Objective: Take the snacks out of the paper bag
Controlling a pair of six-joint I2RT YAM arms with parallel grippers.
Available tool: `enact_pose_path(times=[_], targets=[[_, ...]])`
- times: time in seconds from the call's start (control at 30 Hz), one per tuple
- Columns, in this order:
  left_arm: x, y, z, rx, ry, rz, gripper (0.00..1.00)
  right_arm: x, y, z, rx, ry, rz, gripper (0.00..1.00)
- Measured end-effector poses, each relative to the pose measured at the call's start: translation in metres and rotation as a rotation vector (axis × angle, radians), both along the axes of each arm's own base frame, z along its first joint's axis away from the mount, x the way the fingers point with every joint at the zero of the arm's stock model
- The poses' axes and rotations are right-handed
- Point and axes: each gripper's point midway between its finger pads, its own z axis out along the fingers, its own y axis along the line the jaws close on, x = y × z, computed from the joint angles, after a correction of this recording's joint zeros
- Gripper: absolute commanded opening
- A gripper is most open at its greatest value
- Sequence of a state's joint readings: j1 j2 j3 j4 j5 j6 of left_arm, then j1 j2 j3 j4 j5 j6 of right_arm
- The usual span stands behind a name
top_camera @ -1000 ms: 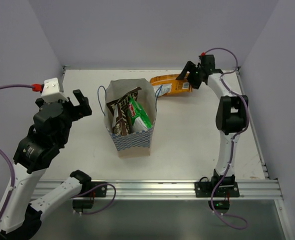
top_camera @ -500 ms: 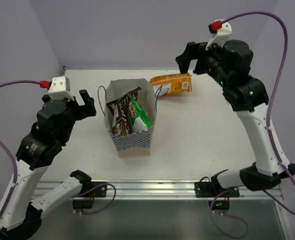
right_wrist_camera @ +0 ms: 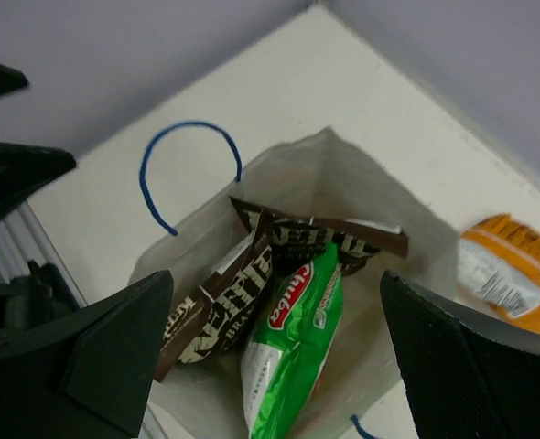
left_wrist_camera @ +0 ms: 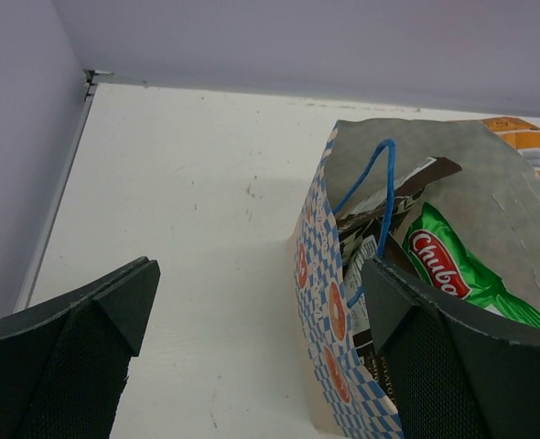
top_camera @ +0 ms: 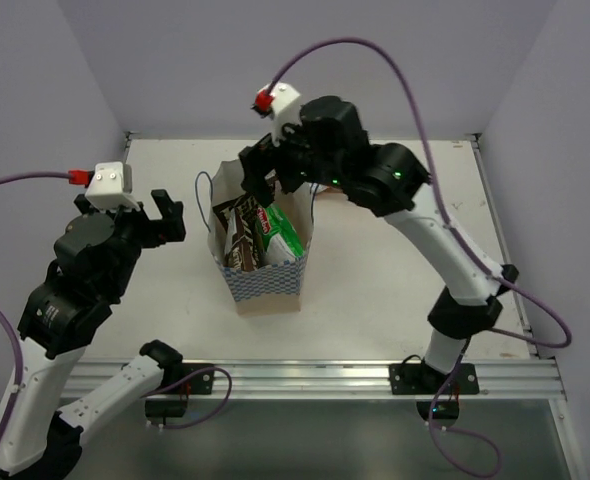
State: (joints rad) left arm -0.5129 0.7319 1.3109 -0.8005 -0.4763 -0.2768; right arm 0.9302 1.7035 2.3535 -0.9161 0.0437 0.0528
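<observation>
**Top view.** Shows the bag [top_camera: 263,262] standing upright near the middle of the table [top_camera: 395,270], mouth open. Reveals a green packet [top_camera: 280,235] inside, leaning against the brown packets [top_camera: 240,235], probably two, though overlapping too much here for a sure count. Places the right gripper [top_camera: 270,175] just above the bag's far rim, jaws spread apart and holding nothing. Sets the left gripper [top_camera: 160,218] off to the bag's left, clear of it, jaws likewise parted and empty.

**Left wrist view.** Looks between two widely separated fingers [left_wrist_camera: 87,338] at the bag's [left_wrist_camera: 329,311] checkered side, marked with red oval logos [left_wrist_camera: 338,311]. Shows a blue handle [left_wrist_camera: 389,174] arching above the near rim, with the brown packets [left_wrist_camera: 389,197] behind it and the green packet [left_wrist_camera: 462,274] to their right, all inside the bag. Catches a corner of the orange packet [left_wrist_camera: 524,146] lying on the table [left_wrist_camera: 188,201] beyond the bag's far wall, outside it.

**Right wrist view.** Looks down at a slant into the open bag [right_wrist_camera: 316,174] between spread fingers [right_wrist_camera: 114,347]. Shows the brown packets [right_wrist_camera: 220,315] as two, one leaning at left and one lying across the far side, with the green packet [right_wrist_camera: 293,352] against both. Shows the orange packet [right_wrist_camera: 508,274] flat on the table to the right, outside the bag.
</observation>
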Motion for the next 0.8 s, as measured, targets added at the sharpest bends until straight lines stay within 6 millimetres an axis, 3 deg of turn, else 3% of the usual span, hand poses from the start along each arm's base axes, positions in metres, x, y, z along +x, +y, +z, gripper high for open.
enact_pose_path(times=[0.07,0.13,0.27,0.67,0.8], targets=[[-0.001,-0.001,-0.001,0.0,0.004,-0.007,1.0,0.007,0.021,-0.041,-0.094,0.082,0.011,0.98],[-0.002,-0.001,-0.002,0.0,0.007,-0.014,1.0,0.01,0.034,-0.098,-0.219,0.199,0.008,0.98],[-0.005,-0.003,-0.004,0.0,0.015,-0.029,1.0,0.004,0.031,-0.166,-0.38,0.363,-0.018,0.97],[-0.007,-0.008,-0.008,0.0,0.033,-0.064,1.0,-0.013,0.008,-0.229,-0.528,0.54,-0.099,0.93],[-0.008,-0.009,-0.009,0.002,0.04,-0.07,1.0,-0.016,0.004,-0.244,-0.561,0.573,-0.112,0.8]])
